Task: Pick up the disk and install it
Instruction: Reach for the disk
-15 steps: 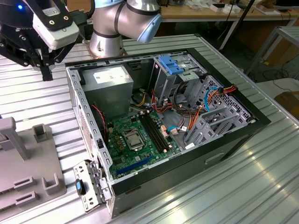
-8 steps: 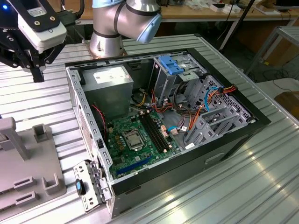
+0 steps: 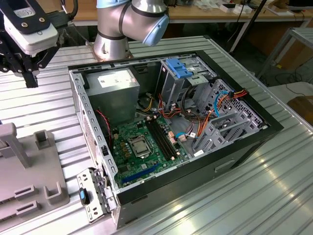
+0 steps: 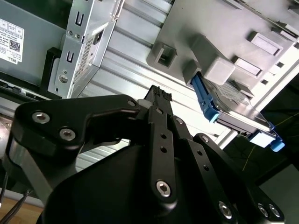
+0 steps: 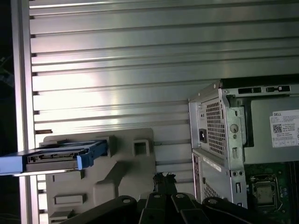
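Blue-railed disk [image 5: 58,157] sits in the grey holder [image 5: 122,173], apart from the hand [image 5: 163,179].

A white label [image 5: 286,122] on the grey metal box [image 5: 273,150] carries small print and a square code.

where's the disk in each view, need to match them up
Second wrist view: the disk is held at one end in the grey fixture.
First wrist view: the disk juts from the grey fixture, away from the computer case.
Exterior view: the grey fixture lies at the exterior view's left, beside the computer case.
Shared landmark: the grey fixture.
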